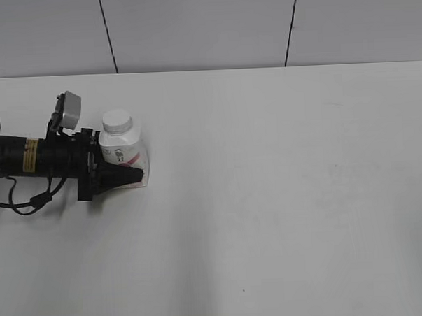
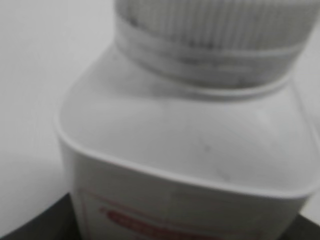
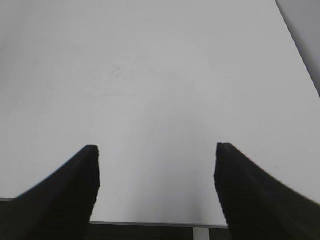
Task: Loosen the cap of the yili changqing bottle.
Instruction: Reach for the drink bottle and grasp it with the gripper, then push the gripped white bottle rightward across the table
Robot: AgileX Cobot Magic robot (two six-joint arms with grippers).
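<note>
1. I've got my left end effector down at desk level on the far-left side of the scene, reaching in from the left edge and set around the lower body of the yili changqing bottle
2. The bottle stands upright on the white desk, pink-red label facing the near side, one dark finger crossing in front of the label
3. Up close from my left wrist, the bottle fills the view: sloped white shoulder, the top edge of the label, and the ribbed rim of the cap right at the top of the picture
4. The cap sits on the neck, flat top up, nothing touching it
5. Are my left fingers pressed onto the bottle walls or just flanking them? I can't tell; the contact is hidden by the bottle in one view and lies below the picture's edge in the other
6. My right end effector is spread wide, nothing between its fingers, with only bare desk under it; it doesn't show in the outside view at all
7. My read of the step: bracing the bottle body with the left side, the twisting not yet begun
8. Next, I judge, the left needs a firm squeeze on the squarish body so it won't spin, then the right has to travel across to the far left, come down over the cap, close on the ribbed rim and turn
9. Watch point: the bottle looks light and could tip or rotate if the brace is slack
</note>
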